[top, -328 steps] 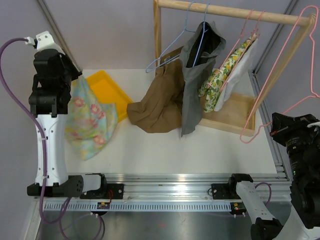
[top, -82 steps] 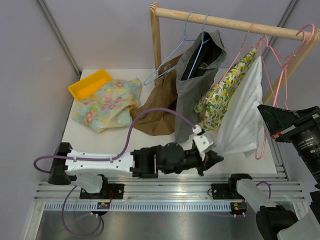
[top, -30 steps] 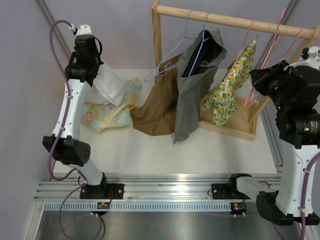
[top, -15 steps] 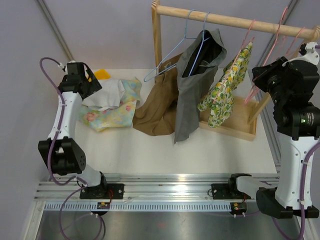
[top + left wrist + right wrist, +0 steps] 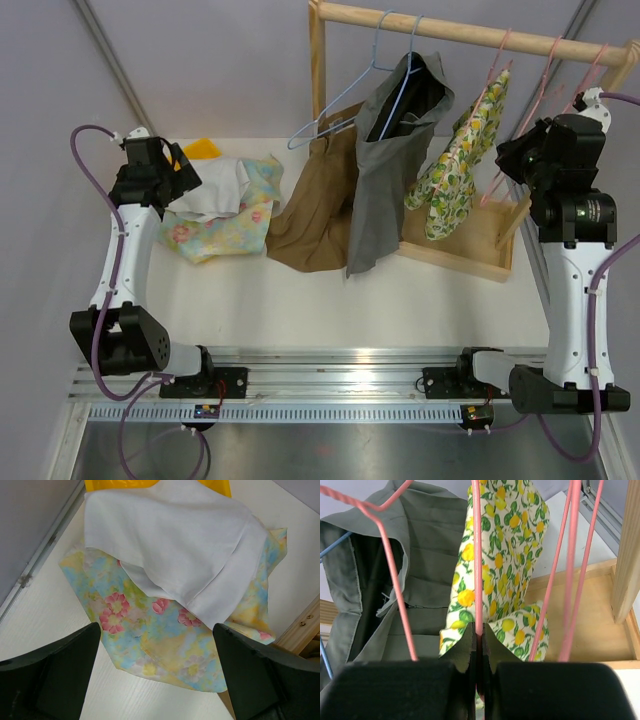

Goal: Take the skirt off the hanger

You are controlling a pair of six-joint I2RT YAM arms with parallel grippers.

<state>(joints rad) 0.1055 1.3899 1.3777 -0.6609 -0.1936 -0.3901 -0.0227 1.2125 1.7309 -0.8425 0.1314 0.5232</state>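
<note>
The white skirt [image 5: 215,188] lies loose on a floral cloth [image 5: 225,232] at the table's far left, off any hanger. In the left wrist view the skirt [image 5: 175,545] spreads over the floral cloth [image 5: 165,645]. My left gripper [image 5: 172,176] hovers just above and left of it, open, with nothing between its fingers [image 5: 156,630]. My right gripper [image 5: 512,158] is up by the rack's right end, shut on the wire of a bare pink hanger [image 5: 535,97]. The right wrist view shows that pink hanger [image 5: 476,555] pinched between the shut jaws of the gripper [image 5: 478,627].
A wooden rack [image 5: 450,25] carries a grey garment [image 5: 385,150], a brown garment [image 5: 310,215] sagging onto the table, a lemon-print garment [image 5: 455,165], blue wire hangers [image 5: 340,110] and more pink ones. A yellow tray [image 5: 200,148] peeks out behind the skirt. The rack's wooden base [image 5: 480,250] lies at right.
My left gripper opened and let go of the white skirt, which dropped onto the floral cloth; the left arm lowered. The right arm shifted a good way with the pink hanger.
</note>
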